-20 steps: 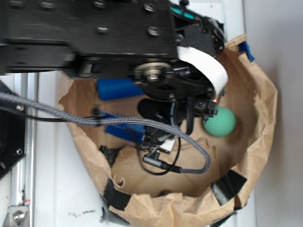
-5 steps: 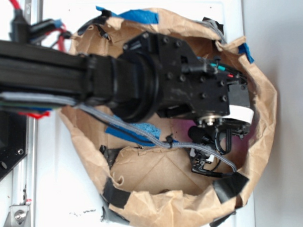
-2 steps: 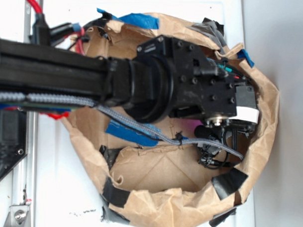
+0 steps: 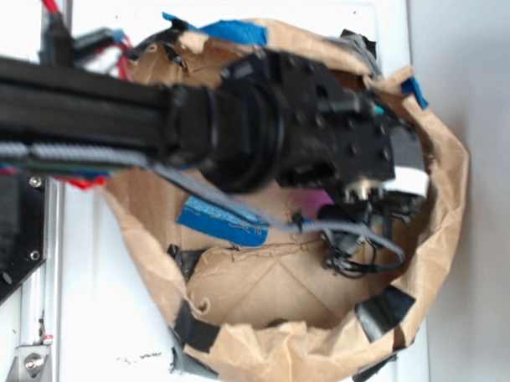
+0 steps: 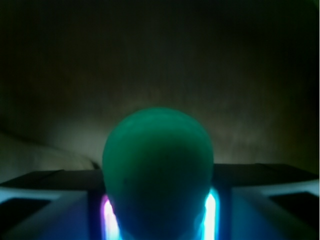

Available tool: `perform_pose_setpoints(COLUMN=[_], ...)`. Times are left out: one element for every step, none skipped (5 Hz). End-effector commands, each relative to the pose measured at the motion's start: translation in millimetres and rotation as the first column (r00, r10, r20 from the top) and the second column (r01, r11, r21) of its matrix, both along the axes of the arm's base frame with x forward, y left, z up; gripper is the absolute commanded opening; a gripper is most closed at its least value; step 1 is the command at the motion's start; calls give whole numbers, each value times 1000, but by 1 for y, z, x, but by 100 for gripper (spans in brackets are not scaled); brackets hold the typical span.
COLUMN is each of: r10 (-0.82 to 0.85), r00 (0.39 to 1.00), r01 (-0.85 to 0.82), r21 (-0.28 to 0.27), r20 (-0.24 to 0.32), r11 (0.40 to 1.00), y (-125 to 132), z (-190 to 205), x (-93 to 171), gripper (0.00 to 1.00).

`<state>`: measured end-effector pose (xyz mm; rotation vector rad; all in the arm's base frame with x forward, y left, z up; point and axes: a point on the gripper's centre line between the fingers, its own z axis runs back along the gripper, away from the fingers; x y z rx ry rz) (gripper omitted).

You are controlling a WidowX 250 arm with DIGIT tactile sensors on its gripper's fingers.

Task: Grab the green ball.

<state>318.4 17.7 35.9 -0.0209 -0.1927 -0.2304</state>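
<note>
The green ball (image 5: 157, 170) fills the lower middle of the wrist view. It sits between the two fingers of my gripper (image 5: 157, 222), which press on its left and right sides and pinch it into an egg shape. In the exterior view the black arm and wrist (image 4: 324, 143) reach over the right half of the brown paper bag (image 4: 445, 206). The ball is hidden beneath them there. The gripper (image 4: 367, 218) points down into the bag near its right wall.
A strip of blue tape lies on the bag floor left of the gripper. Grey cable (image 4: 354, 236) loops below the wrist. Black tape (image 4: 385, 309) and blue tape (image 4: 235, 27) patch the bag rim. The bag wall stands close on the right.
Four seconds ago the ball lay uncovered at the bag's right with the gripper beside it. The arm has since swung over that spot, and the wrist has shifted slightly toward the right of the picture.
</note>
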Motion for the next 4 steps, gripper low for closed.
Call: perform_pose_setpoints(r10=[115,176,211,187], r00=[991,972,959,967], r01=[-117,-178,-209,-186], r21=[-24,1,31,25], r20=[-68,-152,-187,-173], r11=[993,984,978,982], y=[20,28,24,13], z=[78,84,86,86], x=[-40,-45,-50,-55], gripper=[0,0,0,0])
